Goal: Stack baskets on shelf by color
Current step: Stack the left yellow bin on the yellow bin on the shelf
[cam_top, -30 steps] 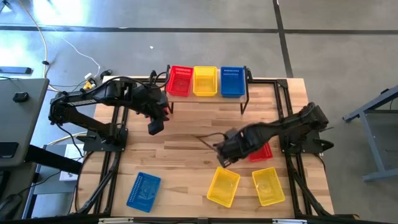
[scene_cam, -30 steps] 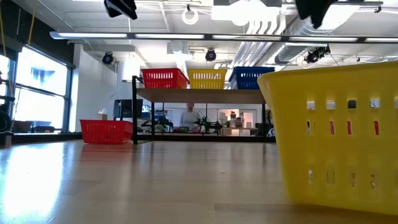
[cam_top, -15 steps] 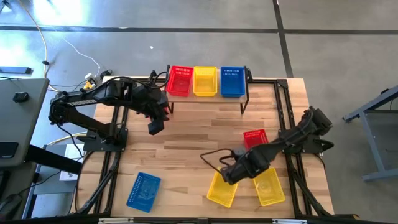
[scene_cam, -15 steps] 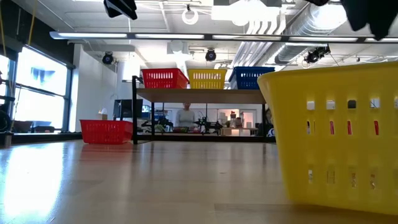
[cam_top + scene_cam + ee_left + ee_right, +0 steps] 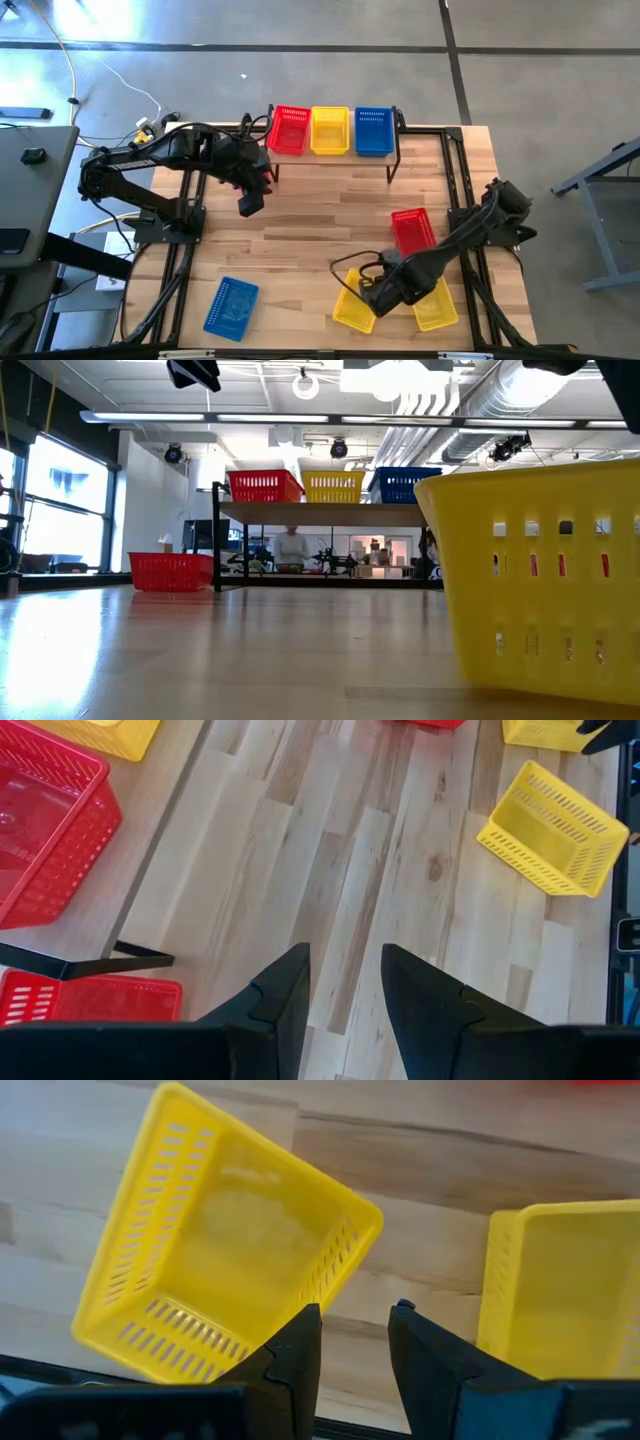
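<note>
High view: we see the shelf (image 5: 330, 158) at the far edge of the counter (image 5: 300, 240), with a red basket (image 5: 289, 129), a yellow basket (image 5: 330, 130) and a blue basket (image 5: 373, 130) side by side on it. The left hand (image 5: 249, 205) hangs over bare counter near the shelf. The right hand (image 5: 378, 297) sits over the tilted yellow basket (image 5: 353, 308) at the near edge, a second yellow basket (image 5: 436, 305) beside it. A loose red basket (image 5: 411, 230) lies between these and the shelf; a loose blue basket (image 5: 231, 306) lies near left.

Low view: the nearest yellow basket (image 5: 540, 580) fills the right; the shelf row stands behind.

Left wrist view: left fingers (image 5: 285, 995) parted, empty.

Right wrist view: right fingers (image 5: 300, 1350) parted over the tilted basket's rim, gripping nothing.
</note>
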Motion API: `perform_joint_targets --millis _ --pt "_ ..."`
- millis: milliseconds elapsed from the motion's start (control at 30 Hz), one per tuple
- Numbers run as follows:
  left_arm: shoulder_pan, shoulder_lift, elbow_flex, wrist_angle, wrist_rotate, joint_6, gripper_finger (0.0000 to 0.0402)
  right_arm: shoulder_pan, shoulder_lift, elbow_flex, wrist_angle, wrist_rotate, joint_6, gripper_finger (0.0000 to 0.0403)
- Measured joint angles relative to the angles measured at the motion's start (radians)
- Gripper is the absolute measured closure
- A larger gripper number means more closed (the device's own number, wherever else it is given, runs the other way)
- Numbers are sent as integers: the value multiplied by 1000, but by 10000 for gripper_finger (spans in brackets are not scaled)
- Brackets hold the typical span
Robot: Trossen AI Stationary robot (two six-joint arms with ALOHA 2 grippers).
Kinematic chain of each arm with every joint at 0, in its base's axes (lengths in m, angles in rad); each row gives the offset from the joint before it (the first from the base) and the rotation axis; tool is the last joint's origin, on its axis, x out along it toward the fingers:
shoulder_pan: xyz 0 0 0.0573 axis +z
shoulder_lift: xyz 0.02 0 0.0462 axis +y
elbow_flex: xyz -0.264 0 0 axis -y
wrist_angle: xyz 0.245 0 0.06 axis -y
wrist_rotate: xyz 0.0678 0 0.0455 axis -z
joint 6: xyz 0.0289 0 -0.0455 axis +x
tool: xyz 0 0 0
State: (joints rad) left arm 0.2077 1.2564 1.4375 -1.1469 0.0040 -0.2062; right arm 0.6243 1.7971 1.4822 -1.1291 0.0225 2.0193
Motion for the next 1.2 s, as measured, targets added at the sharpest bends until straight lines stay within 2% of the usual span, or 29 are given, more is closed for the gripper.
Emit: perform_joint_targets --millis 633,767,933,1100,1200 --pt "0 0 0 0 0 0 284 5 188 0 100 -81 49 300" --pt "0 0 0 0 0 9 284 5 211 0 111 -76 49 327" --pt "0 0 0 0 3 26 284 3 213 0 119 -18 71 390" --pt "0 0 0 0 3 51 284 -9 211 2 119 5 79 396" --pt "0 0 0 0 3 53 284 -27 210 25 108 57 81 400"
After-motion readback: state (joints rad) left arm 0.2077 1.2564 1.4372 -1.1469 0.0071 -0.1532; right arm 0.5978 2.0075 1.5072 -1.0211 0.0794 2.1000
